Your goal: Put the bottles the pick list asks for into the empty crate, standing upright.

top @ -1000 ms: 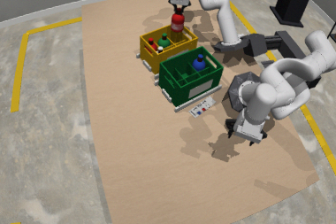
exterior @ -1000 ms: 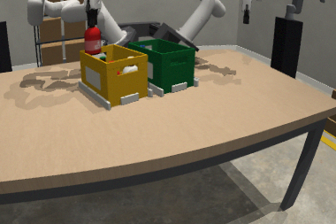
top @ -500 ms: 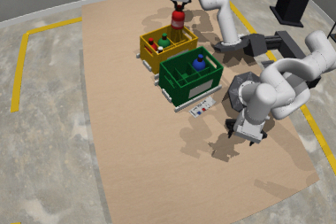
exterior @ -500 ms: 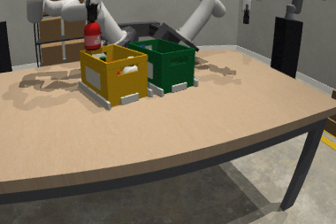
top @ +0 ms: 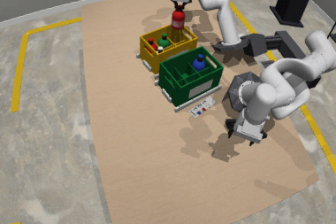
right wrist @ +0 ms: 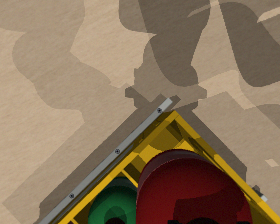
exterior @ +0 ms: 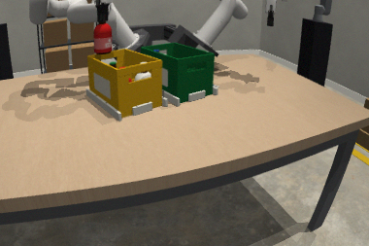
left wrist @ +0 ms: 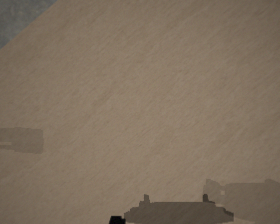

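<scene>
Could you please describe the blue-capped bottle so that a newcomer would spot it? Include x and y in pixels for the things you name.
On the table (top: pixel 133 148) sit two crates. In the green one (top: pixel 170 92) (exterior: pixel 194 82) stands the blue-capped bottle (top: pixel 199 64), the only bottle visible there.

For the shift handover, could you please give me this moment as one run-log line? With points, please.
right gripper (top: pixel 179 5) (exterior: pixel 102 17): shut on red bottle (top: pixel 178 20) (exterior: pixel 102 39) (right wrist: pixel 191 190), above yellow crate (top: pixel 177 53) (exterior: pixel 141 95) (right wrist: pixel 98 187) | left gripper (top: pixel 247 136) (exterior: pixel 270 17): open, empty | green crate (top: pixel 174 94) (exterior: pixel 194 77): blue-capped bottle (top: pixel 199 64) inside
</scene>
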You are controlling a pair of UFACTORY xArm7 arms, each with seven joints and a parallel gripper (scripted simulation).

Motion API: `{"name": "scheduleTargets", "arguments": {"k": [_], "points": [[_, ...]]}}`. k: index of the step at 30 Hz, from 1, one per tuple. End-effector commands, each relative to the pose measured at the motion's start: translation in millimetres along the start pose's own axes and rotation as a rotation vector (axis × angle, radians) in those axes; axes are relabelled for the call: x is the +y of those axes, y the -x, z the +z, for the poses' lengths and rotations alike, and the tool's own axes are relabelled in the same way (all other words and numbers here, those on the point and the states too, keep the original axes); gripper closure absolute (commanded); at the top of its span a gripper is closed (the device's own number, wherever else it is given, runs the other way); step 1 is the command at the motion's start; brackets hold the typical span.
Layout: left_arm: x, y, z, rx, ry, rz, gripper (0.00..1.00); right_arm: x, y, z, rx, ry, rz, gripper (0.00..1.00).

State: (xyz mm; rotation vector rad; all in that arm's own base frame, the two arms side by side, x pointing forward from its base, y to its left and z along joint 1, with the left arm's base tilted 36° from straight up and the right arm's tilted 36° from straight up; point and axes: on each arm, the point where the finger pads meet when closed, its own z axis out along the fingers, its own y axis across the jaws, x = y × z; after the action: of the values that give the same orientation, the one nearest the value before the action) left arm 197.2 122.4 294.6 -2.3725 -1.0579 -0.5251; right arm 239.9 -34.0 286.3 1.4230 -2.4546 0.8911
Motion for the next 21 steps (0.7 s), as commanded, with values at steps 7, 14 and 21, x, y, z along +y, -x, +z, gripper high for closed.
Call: {"name": "scheduleTargets", "arguments": {"k": [7,14,21], "points": [[0.2,-0.8,-1.1,0.003,0.001,-0.001,0.00,5.6,17.3,-1.0,-0.002,-0.002,0.001,1.00],[0.2,-0.8,-1.1,0.003,0.001,-0.001,0.00,9.7,28.6,-1.1,-0.002,-0.002,0.001,1.00],[0.2,-0.8,-1.1,0.003,0.001,-0.001,0.00,13.7,40.0,-1.1,-0.002,-0.002,0.001,1.00]]}}
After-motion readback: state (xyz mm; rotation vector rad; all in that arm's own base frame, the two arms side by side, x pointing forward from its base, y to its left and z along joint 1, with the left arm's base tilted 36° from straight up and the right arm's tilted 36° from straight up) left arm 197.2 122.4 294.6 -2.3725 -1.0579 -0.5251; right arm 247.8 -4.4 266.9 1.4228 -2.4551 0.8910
